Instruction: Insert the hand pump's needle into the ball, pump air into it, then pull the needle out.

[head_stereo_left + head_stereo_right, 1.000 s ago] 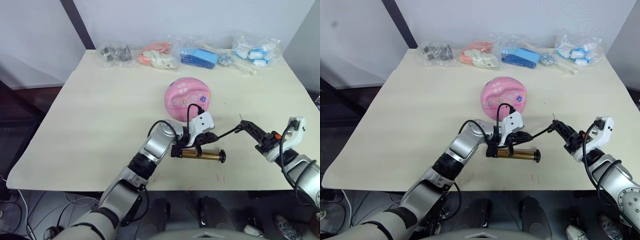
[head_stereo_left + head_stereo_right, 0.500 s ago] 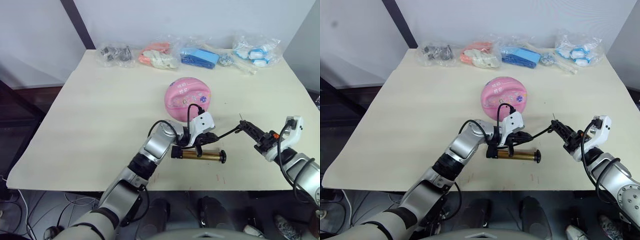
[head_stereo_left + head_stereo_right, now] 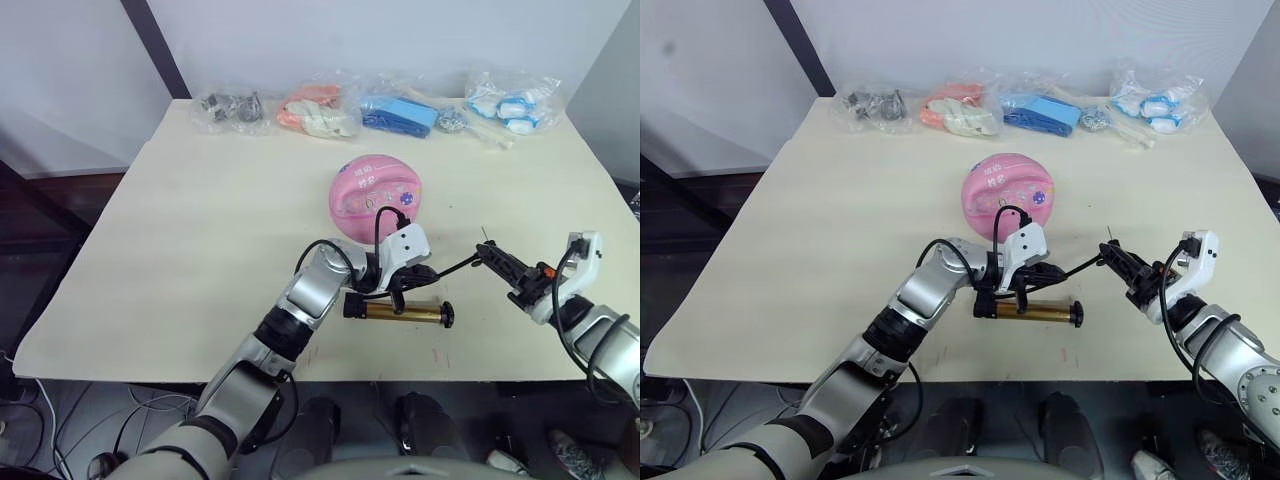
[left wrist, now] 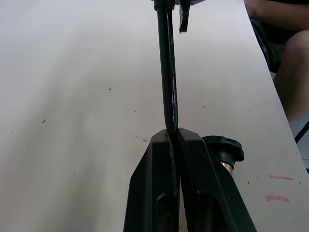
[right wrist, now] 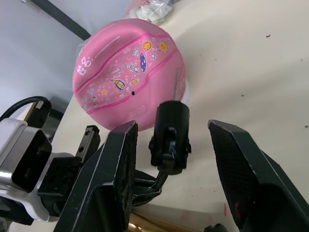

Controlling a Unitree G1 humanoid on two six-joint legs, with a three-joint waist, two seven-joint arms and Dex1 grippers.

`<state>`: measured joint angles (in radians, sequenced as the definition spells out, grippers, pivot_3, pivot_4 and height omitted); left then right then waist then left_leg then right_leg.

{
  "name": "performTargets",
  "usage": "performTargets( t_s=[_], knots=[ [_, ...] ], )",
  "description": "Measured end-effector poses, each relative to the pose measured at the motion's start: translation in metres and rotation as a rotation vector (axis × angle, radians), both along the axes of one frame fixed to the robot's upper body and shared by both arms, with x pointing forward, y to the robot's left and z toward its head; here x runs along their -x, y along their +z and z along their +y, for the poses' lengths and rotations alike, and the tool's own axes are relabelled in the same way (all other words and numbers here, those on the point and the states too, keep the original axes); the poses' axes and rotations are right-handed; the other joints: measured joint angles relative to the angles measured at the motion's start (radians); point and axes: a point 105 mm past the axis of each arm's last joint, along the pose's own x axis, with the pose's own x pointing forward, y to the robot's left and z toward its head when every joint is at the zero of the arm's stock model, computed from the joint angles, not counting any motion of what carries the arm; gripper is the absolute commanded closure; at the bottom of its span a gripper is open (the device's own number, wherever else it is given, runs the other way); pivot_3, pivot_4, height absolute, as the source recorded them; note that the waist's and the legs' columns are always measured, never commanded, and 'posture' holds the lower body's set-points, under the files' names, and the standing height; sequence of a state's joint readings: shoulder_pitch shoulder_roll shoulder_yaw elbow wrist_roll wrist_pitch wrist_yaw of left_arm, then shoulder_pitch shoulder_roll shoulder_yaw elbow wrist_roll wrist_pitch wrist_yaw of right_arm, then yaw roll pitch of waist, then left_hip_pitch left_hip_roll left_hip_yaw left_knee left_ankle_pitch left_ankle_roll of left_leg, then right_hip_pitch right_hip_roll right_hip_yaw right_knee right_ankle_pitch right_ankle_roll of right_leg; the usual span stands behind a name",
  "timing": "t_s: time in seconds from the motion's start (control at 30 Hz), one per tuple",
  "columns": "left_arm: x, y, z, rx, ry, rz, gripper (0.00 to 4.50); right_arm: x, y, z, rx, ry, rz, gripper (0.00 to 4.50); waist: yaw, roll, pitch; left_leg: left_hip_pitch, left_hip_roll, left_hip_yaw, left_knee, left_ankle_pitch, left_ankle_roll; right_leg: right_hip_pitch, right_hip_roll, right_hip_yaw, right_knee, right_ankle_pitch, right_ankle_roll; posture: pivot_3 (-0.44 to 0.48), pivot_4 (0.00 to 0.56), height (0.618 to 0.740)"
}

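The pink ball (image 3: 376, 195) with cartoon prints rests on the cream table (image 3: 200, 230), just beyond my left gripper (image 4: 172, 133). That gripper is shut on the thin black hose (image 4: 167, 72) right above the gold hand pump (image 3: 400, 312), which lies flat near the front edge. The hose runs to the right to its black fitting (image 5: 169, 135), with the needle (image 3: 482, 236) pointing up. My right gripper (image 3: 490, 260) is open, its fingers (image 5: 116, 169) standing either side of the fitting with a gap on both sides. In the right wrist view the ball sits behind the fitting.
Several clear plastic bags (image 3: 320, 110) of small items line the table's far edge. The table's front edge (image 3: 300, 375) is close below the pump. A person's leg (image 4: 289, 63) is beside the table in the left wrist view.
My right wrist has shifted slightly toward the left, the fingers staying around the fitting. The left gripper, pump and ball have not moved.
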<state>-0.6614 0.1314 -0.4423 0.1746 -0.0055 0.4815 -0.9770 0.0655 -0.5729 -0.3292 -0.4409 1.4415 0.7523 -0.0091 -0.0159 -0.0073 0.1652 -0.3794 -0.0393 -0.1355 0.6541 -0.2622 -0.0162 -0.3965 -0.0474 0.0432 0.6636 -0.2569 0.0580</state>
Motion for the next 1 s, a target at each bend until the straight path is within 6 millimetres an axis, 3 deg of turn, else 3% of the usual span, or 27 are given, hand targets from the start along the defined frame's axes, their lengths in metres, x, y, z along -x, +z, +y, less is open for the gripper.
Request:
performTargets(
  t_s=[0.3,0.4,0.47,0.5,0.87,1.0],
  knots=[
    [0.000,-0.002,0.002,-0.006,0.006,0.009,4.50,-0.001,-0.001,0.000,-0.002,0.003,0.006,2.06,0.000,0.000,0.000,0.000,0.000,0.000,0.000,0.000,0.000,0.000,0.000,0.000,0.000,0.000,0.000,0.000,0.150,0.740],
    [0.001,-0.002,0.002,-0.006,0.008,0.013,4.50,-0.001,-0.001,0.000,-0.002,0.003,0.006,2.94,0.000,0.000,0.000,0.000,0.000,0.000,0.000,0.000,0.000,0.000,0.000,0.000,0.000,0.000,0.000,0.000,0.150,0.740],
    [0.001,-0.002,0.002,-0.004,0.007,0.015,4.50,-0.001,-0.001,0.000,-0.003,0.003,0.006,3.98,0.000,0.000,0.000,0.000,0.000,0.000,0.000,0.000,0.000,0.000,0.000,0.000,0.000,0.000,0.000,0.000,0.150,0.740],
    [0.001,-0.002,0.002,-0.003,0.007,0.017,4.50,-0.001,-0.001,0.000,-0.004,0.004,0.006,4.20,0.000,0.000,0.000,0.000,0.000,0.000,0.000,0.000,0.000,0.000,0.000,0.000,0.000,0.000,0.000,0.000,0.150,0.740],
    [0.001,-0.003,0.002,0.007,0.014,0.042,4.50,-0.002,0.002,0.002,-0.005,0.015,-0.001,4.19,0.000,0.000,0.000,0.000,0.000,0.000,0.000,0.000,0.000,0.000,0.000,0.000,0.000,0.000,0.000,0.000,0.150,0.740],
    [-0.005,0.005,0.011,0.066,0.061,0.078,3.02,-0.003,0.005,0.004,-0.002,0.029,-0.007,4.19,-0.001,0.000,0.000,0.000,0.000,0.000,0.000,0.000,0.000,0.000,0.000,0.000,0.000,0.000,0.000,0.000,0.150,0.740]
  ],
)
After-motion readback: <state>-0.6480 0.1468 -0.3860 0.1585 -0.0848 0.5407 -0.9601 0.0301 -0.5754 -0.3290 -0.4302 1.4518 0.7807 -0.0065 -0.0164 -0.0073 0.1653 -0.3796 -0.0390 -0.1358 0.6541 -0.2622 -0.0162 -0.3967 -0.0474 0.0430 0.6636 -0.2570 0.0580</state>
